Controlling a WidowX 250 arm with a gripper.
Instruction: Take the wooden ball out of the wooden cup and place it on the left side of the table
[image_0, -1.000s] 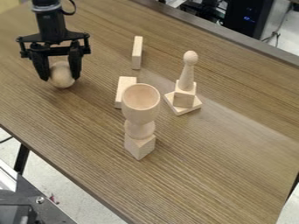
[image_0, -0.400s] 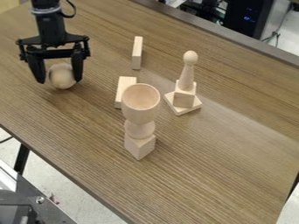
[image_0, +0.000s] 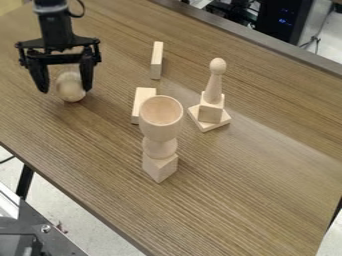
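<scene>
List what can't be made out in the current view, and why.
Camera view: the lower right end of the nearer block, hidden behind the cup-topped stack.
Camera view: whether the ball touches the gripper; a finger covers the ball's edge.
Camera view: the upper arm, cut off by the top edge.
Camera view: whether the stack's pieces are joined; seams too small.

The gripper (image_0: 65, 87) stands open around a wooden ball (image_0: 71, 87) at upper left. A wooden cup (image_0: 161, 119) tops stacked blocks near center.
</scene>
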